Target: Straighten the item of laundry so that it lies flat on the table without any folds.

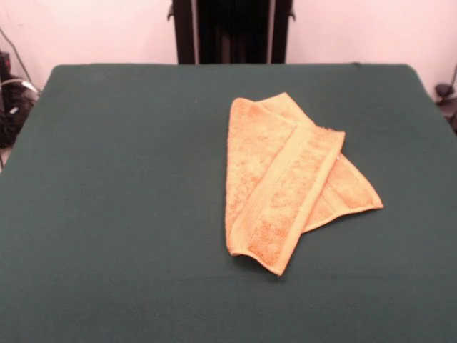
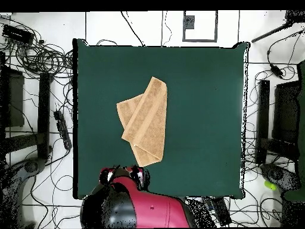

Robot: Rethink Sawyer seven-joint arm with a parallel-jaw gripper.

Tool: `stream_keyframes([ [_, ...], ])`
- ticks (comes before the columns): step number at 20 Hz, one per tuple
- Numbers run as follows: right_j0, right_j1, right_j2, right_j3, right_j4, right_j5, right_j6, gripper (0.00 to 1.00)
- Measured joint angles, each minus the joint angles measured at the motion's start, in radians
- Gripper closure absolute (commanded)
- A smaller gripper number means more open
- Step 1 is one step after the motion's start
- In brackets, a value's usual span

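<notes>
The orange-tan towel (image 1: 285, 179) lies folded on the dark green table (image 1: 107, 179), right of centre in the front view. A long folded strip with a woven border band lies on top, and a lower layer sticks out to the right as a pointed corner. Its label does not show. In the overhead view the towel (image 2: 146, 122) lies left of the table's (image 2: 202, 119) centre. The red and black arm (image 2: 128, 197) is drawn back at the table's bottom edge, apart from the towel. Its gripper end (image 2: 124, 174) sits just over that edge. The front view shows no gripper.
The robot's black pedestal (image 1: 232, 32) stands behind the table's far edge. Cables and equipment (image 2: 36, 89) lie on the floor around the table. A power strip (image 2: 62, 128) lies by the table's left side in the overhead view.
</notes>
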Motion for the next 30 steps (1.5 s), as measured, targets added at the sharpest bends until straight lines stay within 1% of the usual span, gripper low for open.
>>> stream_keyframes([
  [4, -0.061, 0.002, 0.0, -0.028, -0.027, 0.019, 0.0, 0.0],
  [8, -0.163, 0.015, 0.008, -0.051, -0.028, 0.019, 0.0, 0.0],
  [12, -0.277, 0.058, 0.028, -0.094, -0.03, 0.02, 0.0, 0.0],
  [15, -0.336, 0.089, 0.043, -0.127, -0.039, 0.03, 0.0, 0.0],
  [19, -0.46, 0.143, 0.095, -0.172, -0.059, 0.045, -0.001, 0.0],
  [21, -0.541, 0.179, 0.127, -0.191, -0.079, 0.045, -0.006, 0.0],
  [24, -0.638, 0.236, 0.16, -0.224, -0.122, 0.049, -0.025, 0.0],
  [27, -0.71, 0.289, 0.187, -0.266, -0.178, 0.081, -0.044, 0.0],
  [30, -0.75, 0.327, 0.203, -0.307, -0.229, 0.138, -0.062, 0.0],
])
